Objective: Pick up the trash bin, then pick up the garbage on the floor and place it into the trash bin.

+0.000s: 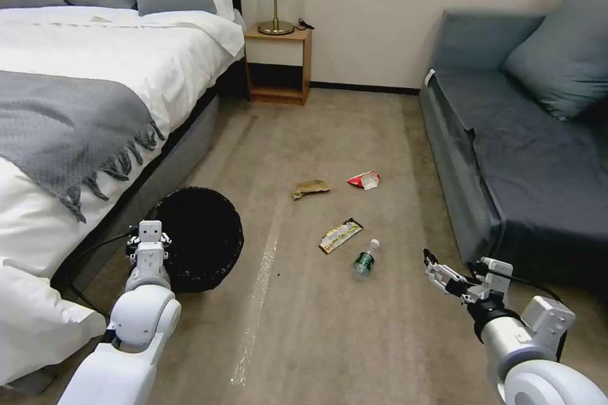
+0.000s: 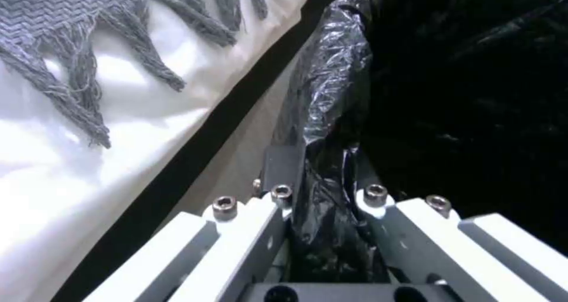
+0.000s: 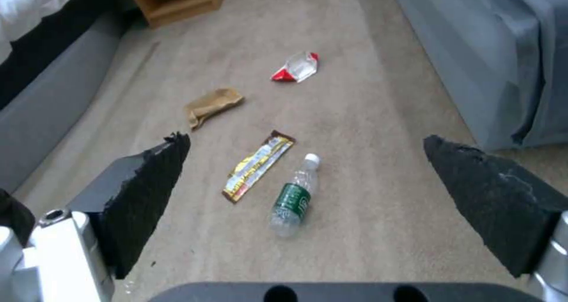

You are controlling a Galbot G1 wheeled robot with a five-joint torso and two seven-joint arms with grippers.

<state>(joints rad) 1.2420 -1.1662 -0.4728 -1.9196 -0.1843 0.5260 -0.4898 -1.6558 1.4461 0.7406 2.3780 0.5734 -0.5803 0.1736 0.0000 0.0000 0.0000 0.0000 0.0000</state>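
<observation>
From the head camera, the trash bin (image 1: 197, 239) stood on the floor (image 1: 316, 329) beside the bed (image 1: 95, 76), the left tool (image 1: 150, 237) at its rim. The left wrist camera showed that tool (image 2: 322, 204) clenched on the bin's black bag (image 2: 331, 115). In the right wrist camera, the right tool (image 3: 308, 173) hung spread wide above the bottle (image 3: 293, 197) and snack wrapper (image 3: 258, 166).

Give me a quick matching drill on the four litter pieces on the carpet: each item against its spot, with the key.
Items:
1. bottle
2. snack wrapper
3. brown paper
4. red-white packet

Places:
A. farthest from the robot, towards the sofa
B. nearest the right gripper
C. just beside the bottle, on the bed side
D. next to the packet, on the bed side

Pairs: 1-B, 2-C, 3-D, 4-A
</observation>
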